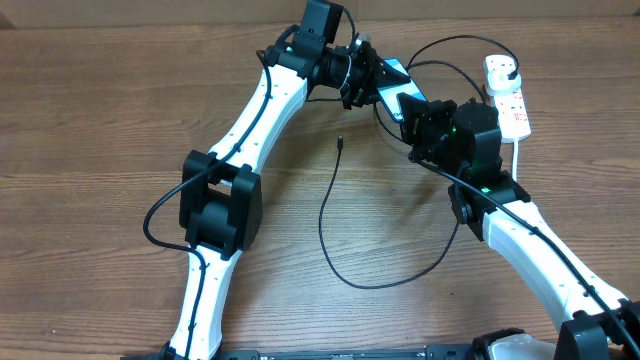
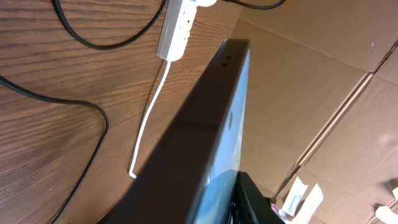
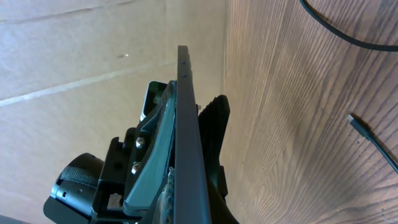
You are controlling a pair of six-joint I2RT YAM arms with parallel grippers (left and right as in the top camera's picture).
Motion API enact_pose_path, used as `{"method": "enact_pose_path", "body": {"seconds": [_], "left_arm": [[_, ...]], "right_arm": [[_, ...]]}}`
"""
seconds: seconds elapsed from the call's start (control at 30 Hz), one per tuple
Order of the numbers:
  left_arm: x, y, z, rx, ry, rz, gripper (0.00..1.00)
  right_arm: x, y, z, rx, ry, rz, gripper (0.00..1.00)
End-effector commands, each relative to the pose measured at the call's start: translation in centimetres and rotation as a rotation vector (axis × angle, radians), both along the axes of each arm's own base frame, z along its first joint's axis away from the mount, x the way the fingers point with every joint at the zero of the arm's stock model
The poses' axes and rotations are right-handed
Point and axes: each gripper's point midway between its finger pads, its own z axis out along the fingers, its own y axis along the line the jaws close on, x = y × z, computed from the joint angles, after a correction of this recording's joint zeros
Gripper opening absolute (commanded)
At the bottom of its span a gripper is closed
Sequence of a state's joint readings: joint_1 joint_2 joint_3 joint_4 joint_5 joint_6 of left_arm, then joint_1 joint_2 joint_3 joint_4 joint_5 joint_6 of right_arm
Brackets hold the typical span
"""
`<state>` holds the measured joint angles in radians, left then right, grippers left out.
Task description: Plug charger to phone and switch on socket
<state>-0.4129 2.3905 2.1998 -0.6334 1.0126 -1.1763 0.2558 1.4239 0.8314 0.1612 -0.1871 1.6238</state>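
The phone is held up off the table on its edge, at the back of the table, between both grippers. My left gripper is shut on its left part; in the left wrist view the phone runs out from the jaws. My right gripper is closed on its near right end, and the phone's dark edge runs up from the jaws. The charger tip lies loose on the table; it also shows in the right wrist view. The white socket lies at the back right with the white plug in it.
The charger cable loops over the middle of the table and back to the socket. The socket and its white lead lie beyond the phone. A cardboard wall stands behind the table.
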Motion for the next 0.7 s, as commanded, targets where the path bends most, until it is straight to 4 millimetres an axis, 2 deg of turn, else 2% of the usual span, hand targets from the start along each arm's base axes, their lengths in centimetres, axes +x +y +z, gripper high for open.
{"method": "enact_pose_path", "body": {"seconds": [0.0,0.67], "left_arm": [[2.2,0.4,0.6,0.061,-0.164,0.065,0.04],[2.8,0.7,0.3,0.090,-0.188,0.093,0.04]], "right_arm": [[-2.6,4.0,-0.5,-0.047,-0.012,0.241,0.04],[-5.4,9.0,0.2,0.036,0.008,0.376,0.04]]}}
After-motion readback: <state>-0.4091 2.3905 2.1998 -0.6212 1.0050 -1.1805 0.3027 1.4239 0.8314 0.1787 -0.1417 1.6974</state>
